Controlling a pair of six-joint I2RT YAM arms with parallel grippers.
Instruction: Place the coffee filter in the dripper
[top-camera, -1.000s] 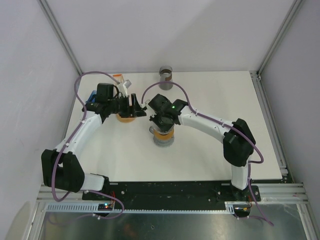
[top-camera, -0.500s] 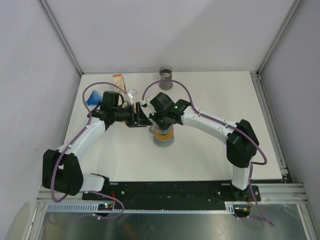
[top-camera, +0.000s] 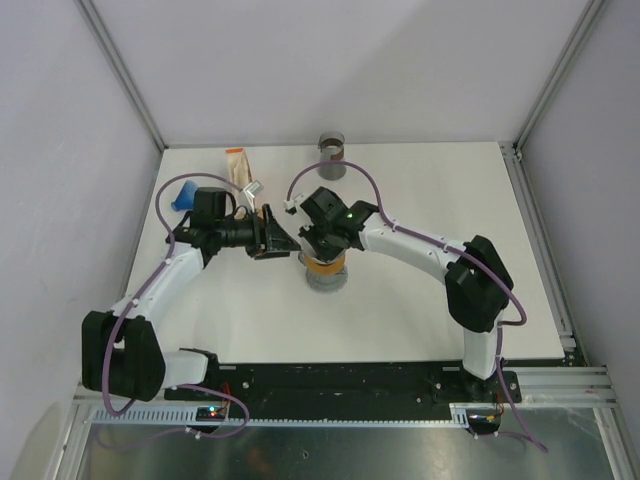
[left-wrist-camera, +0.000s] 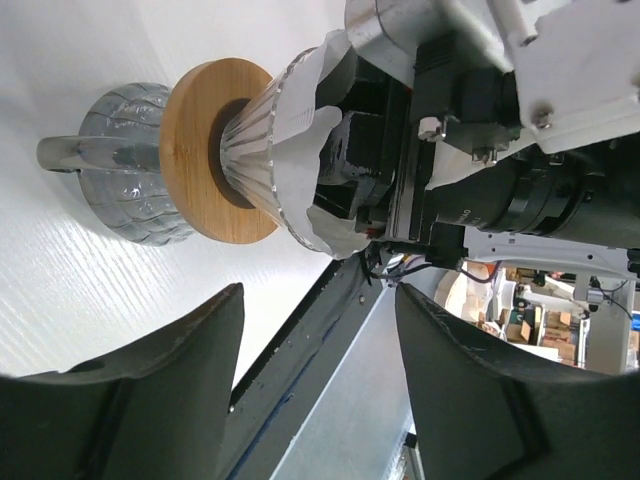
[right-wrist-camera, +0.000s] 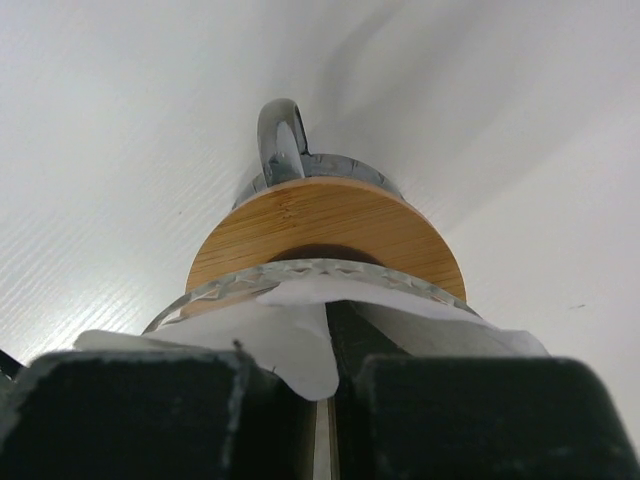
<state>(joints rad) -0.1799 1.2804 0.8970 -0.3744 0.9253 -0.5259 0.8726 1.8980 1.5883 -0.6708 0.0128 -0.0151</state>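
The right gripper (right-wrist-camera: 335, 385) pinches the white coffee filter (right-wrist-camera: 285, 345), which sits partly inside the ribbed glass dripper (left-wrist-camera: 250, 135), its bamboo collar (left-wrist-camera: 190, 140) resting atop a glass server (left-wrist-camera: 120, 180). The left gripper (left-wrist-camera: 318, 330) hangs spread just beside it.

Two arms, the left arm (top-camera: 160, 285) and the right arm (top-camera: 420, 250). Two grippers, the left gripper (left-wrist-camera: 318, 292) and the right gripper (right-wrist-camera: 330, 370). One glass dripper (left-wrist-camera: 255, 140), one coffee filter (left-wrist-camera: 300, 100), one glass server (left-wrist-camera: 130, 170). One grey cup (top-camera: 331, 152), one tan packet (top-camera: 237, 163), one blue item (top-camera: 183, 195), perhaps a scoop.
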